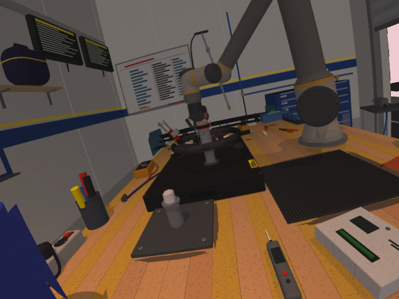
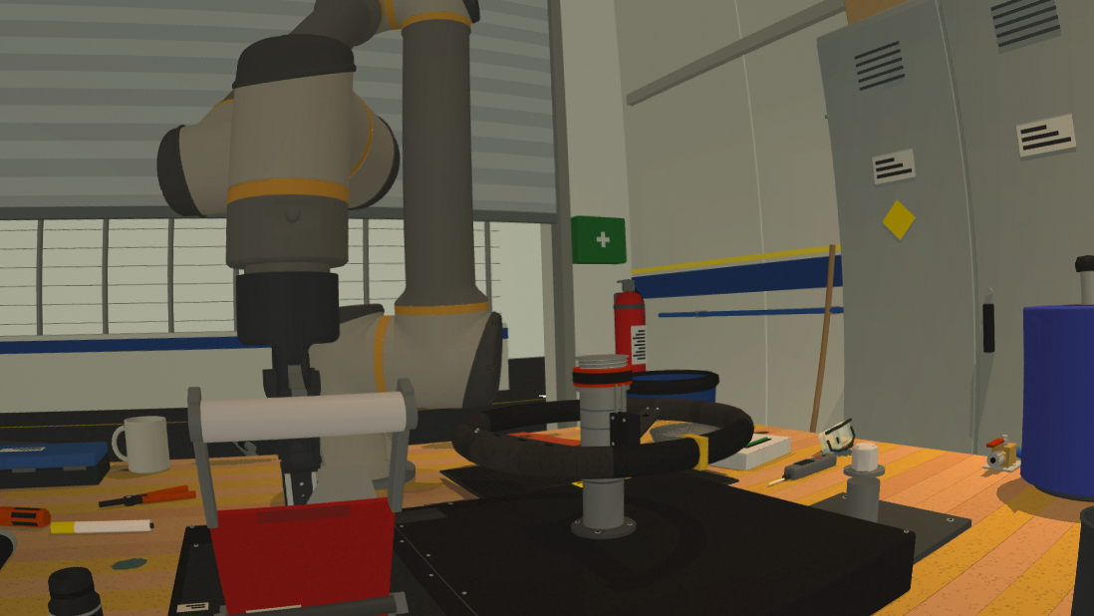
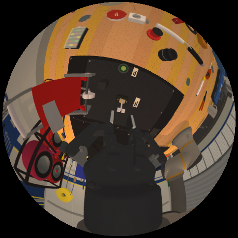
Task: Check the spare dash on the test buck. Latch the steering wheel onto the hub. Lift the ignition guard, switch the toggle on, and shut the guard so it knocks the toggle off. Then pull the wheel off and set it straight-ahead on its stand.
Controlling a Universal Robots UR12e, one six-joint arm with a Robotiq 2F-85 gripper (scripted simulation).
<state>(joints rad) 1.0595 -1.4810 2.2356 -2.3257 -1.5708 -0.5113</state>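
Observation:
My gripper (image 3: 122, 119) hangs partly open and empty just above the small toggle (image 3: 121, 105) on the black dash panel (image 3: 127, 93). The red ignition guard (image 2: 302, 547) stands lifted, with its white roller handle (image 2: 301, 418) on top. From the second side camera the guard hides my fingertips. The black steering wheel (image 2: 605, 445) sits on the hub column (image 2: 602, 451), under an orange-ringed collar (image 2: 602, 376). The wheel's stand (image 1: 172, 209), a grey post with a white tip on a dark plate, is at the front of the bench.
The lifted guard (image 3: 57, 97) stands close to the left of my fingers. A ribbed black mat (image 1: 325, 183) lies right of the dash. A handheld tester (image 1: 283, 268) and a grey box (image 1: 364, 244) lie near the front. Pens, a mug (image 2: 142, 444) and small tools lie behind.

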